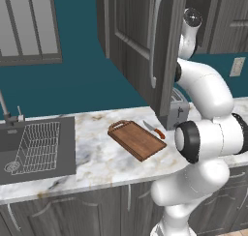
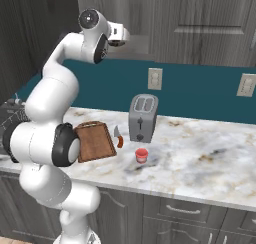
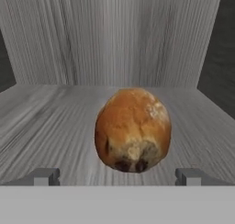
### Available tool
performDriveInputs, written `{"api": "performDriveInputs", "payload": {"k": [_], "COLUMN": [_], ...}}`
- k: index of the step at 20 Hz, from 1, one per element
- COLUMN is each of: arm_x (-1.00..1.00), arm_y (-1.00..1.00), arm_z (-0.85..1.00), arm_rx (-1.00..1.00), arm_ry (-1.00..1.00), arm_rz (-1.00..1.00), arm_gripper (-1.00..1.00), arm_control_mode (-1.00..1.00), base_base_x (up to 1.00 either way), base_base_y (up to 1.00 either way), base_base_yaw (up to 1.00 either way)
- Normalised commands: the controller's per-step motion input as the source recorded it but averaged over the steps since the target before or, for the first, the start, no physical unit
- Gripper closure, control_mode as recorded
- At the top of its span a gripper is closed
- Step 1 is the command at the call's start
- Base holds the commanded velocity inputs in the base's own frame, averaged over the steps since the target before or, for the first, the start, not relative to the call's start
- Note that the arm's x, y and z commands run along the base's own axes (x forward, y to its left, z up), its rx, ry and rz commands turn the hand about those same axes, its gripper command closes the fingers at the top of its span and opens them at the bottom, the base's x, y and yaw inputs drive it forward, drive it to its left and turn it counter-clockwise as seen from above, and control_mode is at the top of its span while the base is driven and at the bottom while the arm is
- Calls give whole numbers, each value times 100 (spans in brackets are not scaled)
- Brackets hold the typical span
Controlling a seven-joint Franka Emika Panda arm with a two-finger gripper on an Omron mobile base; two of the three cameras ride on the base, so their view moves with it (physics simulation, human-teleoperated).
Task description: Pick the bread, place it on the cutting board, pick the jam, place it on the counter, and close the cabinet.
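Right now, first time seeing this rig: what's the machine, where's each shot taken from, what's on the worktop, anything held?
It is a white jointed robot arm in a rendered kitchen. Two shots come from its base, left and right behind it; the third looks along its hand.

On the marbled stone counter: a brown wooden cutting board, a red-handled knife, a silver toaster and a small red-lidded jam jar.

The open pincer holds nothing; it faces a round golden-brown bun on a grey wooden cabinet shelf.
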Motion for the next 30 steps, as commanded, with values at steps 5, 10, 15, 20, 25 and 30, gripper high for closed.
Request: {"api": "performDriveInputs", "payload": {"k": [5, 10, 15, 20, 25, 30], "arm_x": [27, 26, 19, 17, 9, 0], "arm_y": [0, 0, -8, -11, -7, 0], "arm_z": [0, 0, 0, 0, -1, -13], "arm_rx": [0, 0, 0, 0, 0, 0], "arm_ry": [0, 0, 0, 0, 0, 0], "arm_rz": [0, 0, 0, 0, 0, 0], "arm_gripper": [-100, -100, -100, -100, -100, -100], "arm_control_mode": [-100, -100, -100, -100, -100, -100], "base_base_x": [0, 0, 0, 0, 0, 0], "base_base_y": [0, 0, 0, 0, 0, 0], "base_base_yaw": [0, 0, 0, 0, 0, 0]}}
